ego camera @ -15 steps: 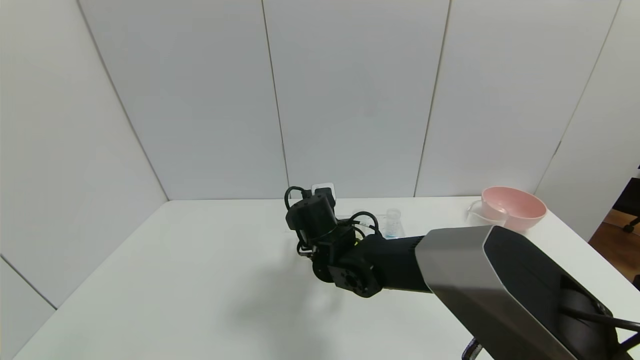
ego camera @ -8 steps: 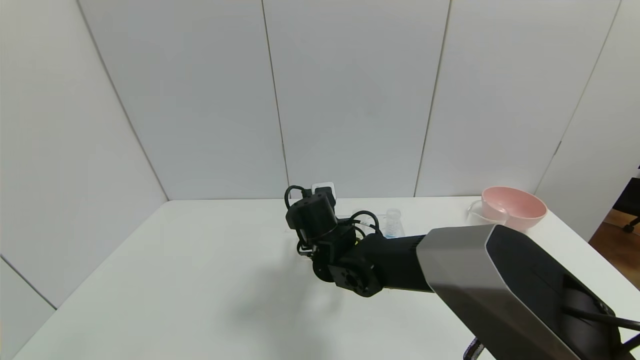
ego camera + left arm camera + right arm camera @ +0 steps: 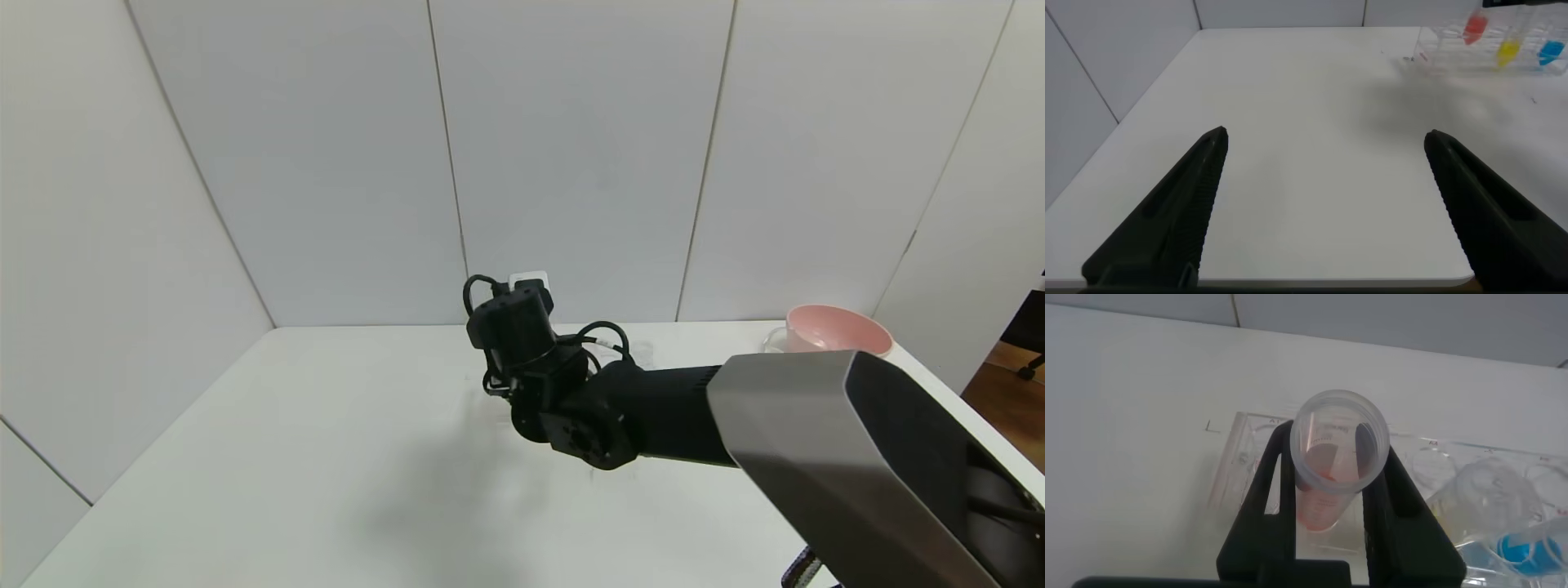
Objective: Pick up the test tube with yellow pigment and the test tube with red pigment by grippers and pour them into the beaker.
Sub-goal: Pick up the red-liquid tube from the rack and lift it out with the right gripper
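The test tube with red pigment [image 3: 1337, 439] is clamped between the black jaws of my right gripper [image 3: 1335, 453], just above the clear rack [image 3: 1239, 461]. Seen from the left wrist, this red tube [image 3: 1472, 28] sits higher than the test tube with yellow pigment [image 3: 1507, 52], which stands in the rack. In the head view my right arm's wrist [image 3: 522, 343] hides the gripper, the tubes and the rack. The beaker [image 3: 774, 338] shows as a clear cup beside the pink bowl. My left gripper [image 3: 1327, 137] hangs open over the table's near left part, holding nothing.
A blue-tipped tube [image 3: 1550, 51] stands in the rack past the yellow one, and also shows in the right wrist view [image 3: 1521, 548]. The pink bowl [image 3: 841, 328] sits at the table's far right. The wall runs close behind the rack.
My right arm has risen slightly and its forearm now covers the blue-tipped tube in the head view. Its gripper stayed shut.
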`<act>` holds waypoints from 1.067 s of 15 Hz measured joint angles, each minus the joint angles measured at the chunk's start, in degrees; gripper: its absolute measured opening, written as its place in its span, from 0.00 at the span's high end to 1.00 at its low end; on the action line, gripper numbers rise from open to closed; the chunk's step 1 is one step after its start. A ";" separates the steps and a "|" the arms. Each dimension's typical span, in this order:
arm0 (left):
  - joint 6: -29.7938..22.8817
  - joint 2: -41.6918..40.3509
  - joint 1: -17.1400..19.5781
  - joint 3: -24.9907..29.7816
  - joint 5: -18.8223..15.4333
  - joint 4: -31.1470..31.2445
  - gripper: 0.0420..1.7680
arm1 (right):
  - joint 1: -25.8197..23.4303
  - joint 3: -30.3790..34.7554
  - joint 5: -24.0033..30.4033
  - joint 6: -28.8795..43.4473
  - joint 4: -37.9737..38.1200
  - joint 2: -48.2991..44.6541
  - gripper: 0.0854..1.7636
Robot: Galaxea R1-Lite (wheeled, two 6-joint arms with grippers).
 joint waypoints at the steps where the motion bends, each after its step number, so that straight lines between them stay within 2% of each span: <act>1: 0.02 0.00 0.00 0.00 0.00 0.00 0.03 | -0.11 -0.11 0.04 -0.35 -0.02 -0.63 0.74; 9: 0.00 0.00 0.00 0.00 0.00 0.00 0.03 | 0.13 1.19 1.07 -3.45 0.38 -5.88 0.74; 11: 0.00 0.00 0.00 0.00 0.00 0.00 0.03 | 0.11 4.50 4.39 -3.73 1.01 -7.97 0.74; 16: 0.00 0.00 0.00 0.00 0.02 0.00 0.03 | -0.46 19.41 17.65 -6.38 0.17 -15.52 0.74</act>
